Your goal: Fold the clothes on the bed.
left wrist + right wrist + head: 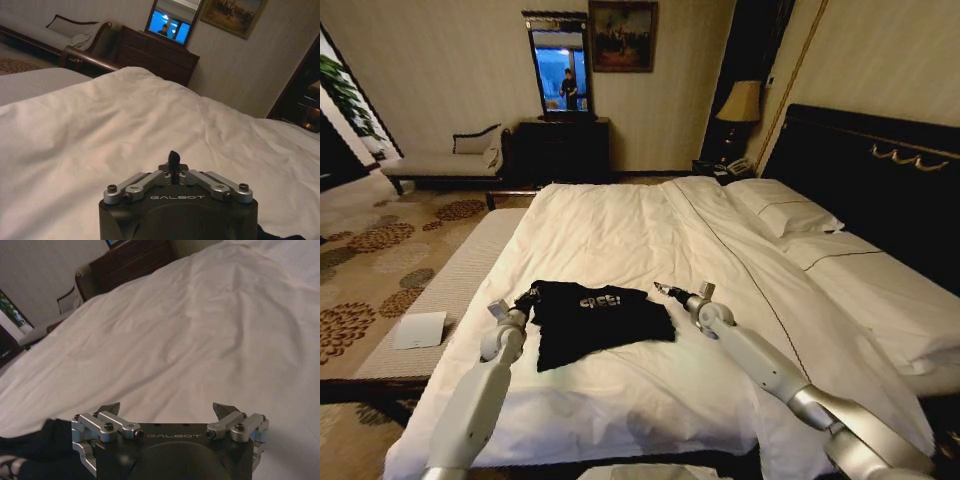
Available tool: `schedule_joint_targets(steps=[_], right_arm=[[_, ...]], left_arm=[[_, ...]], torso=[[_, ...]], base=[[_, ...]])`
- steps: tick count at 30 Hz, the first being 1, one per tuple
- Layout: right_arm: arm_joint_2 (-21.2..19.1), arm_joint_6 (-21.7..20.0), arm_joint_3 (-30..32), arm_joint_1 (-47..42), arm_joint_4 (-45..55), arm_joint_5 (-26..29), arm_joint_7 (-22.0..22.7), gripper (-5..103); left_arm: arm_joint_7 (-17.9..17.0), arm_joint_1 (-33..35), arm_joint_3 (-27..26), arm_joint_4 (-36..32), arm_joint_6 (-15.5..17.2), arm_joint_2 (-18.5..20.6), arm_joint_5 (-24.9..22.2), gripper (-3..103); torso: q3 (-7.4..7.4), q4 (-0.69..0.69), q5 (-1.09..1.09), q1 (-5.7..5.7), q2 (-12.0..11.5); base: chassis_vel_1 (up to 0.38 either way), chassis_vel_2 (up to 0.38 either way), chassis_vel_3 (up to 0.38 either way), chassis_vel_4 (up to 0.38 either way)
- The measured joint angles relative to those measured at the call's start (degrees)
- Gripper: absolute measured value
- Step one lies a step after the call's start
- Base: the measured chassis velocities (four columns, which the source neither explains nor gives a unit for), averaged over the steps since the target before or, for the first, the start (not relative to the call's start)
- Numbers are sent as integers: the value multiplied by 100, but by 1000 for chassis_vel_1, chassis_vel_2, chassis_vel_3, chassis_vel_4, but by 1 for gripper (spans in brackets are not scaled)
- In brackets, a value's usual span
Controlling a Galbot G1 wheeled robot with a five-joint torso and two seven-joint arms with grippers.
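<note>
The black T-shirt point(595, 318) lies mostly flat on the white duvet point(620, 230) of the bed point(880, 170), near the foot end, with its white letters facing up. My left gripper point(525, 298) sits at the shirt's left edge. Its jaws are pressed together, and from my left wrist I see the two tips point(173, 160) squeezed into one dark point. They may be pinching a bit of shirt, but I cannot tell for sure. My right gripper point(663, 290) is just beside the shirt's upper right corner, low over the duvet. Its jaws are wide apart and hold nothing. A dark bit of the shirt peeks in beside it.
</note>
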Motion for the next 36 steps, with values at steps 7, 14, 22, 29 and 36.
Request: schedule_joint_targets(steps=[7,14,22,29,36], right_arm=[[359,164,-189,99,-396,-253,-229,100],[640,327,-330,192,-588,-367,-409,100],[775,383,-446,220,-727,-508,-502,70],[790,412,-492,231,-731,-527,-577,49],[766,503,-547,238,-738,-633,-786,21]], left_arm=[[-25,64,-3,-91,23,-80,21,2],[-36,35,-5,-94,38,-54,17,2],[-36,-16,0,-49,42,-16,-8,2],[-36,-67,15,-3,45,3,-17,2],[-39,-117,26,35,45,-5,-17,2]], torso=[[0,0,1,0,0],[0,0,0,0,1],[0,0,0,0,1],[0,0,1,0,1],[0,0,1,0,1]], base=[[0,0,0,0],[0,0,0,0],[0,0,0,0],[0,0,0,0],[0,0,0,0]])
